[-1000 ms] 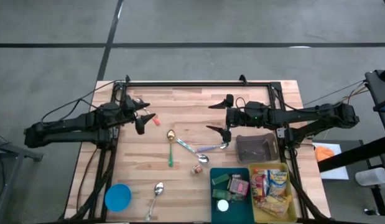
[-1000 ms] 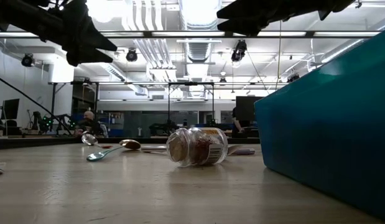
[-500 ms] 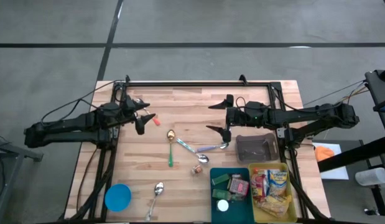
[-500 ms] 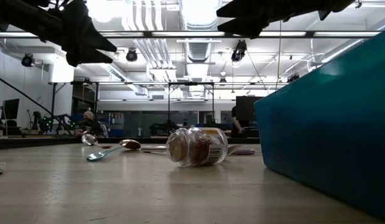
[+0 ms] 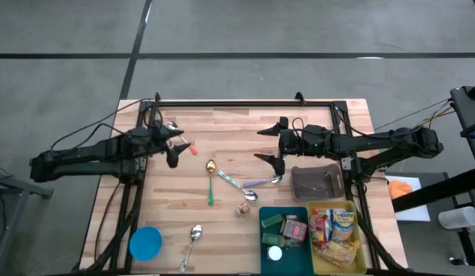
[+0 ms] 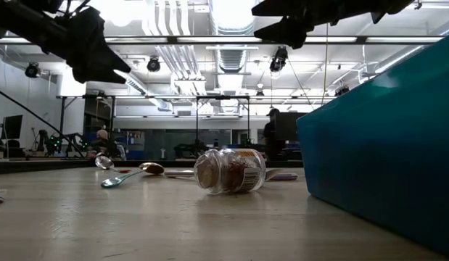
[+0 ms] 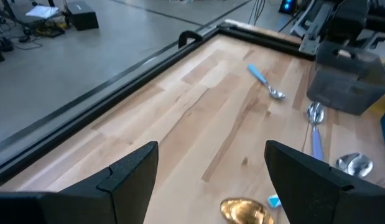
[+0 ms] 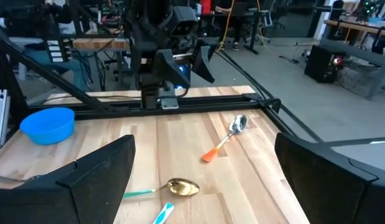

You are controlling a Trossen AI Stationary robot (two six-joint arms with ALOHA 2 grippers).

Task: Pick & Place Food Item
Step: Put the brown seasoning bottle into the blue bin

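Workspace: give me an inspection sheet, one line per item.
Surface: wooden table inside a black frame.
Job's things: small jar lying on its side; packaged food in teal bin and yellow bin; grey tray.
Clutter: several spoons, among them gold spoon and orange-handled spoon; blue bowl.
Grippers: left end effector and right end effector both open, empty, above the table.
Cables: running along both arms.
Surroundings: lab room, a person far behind.
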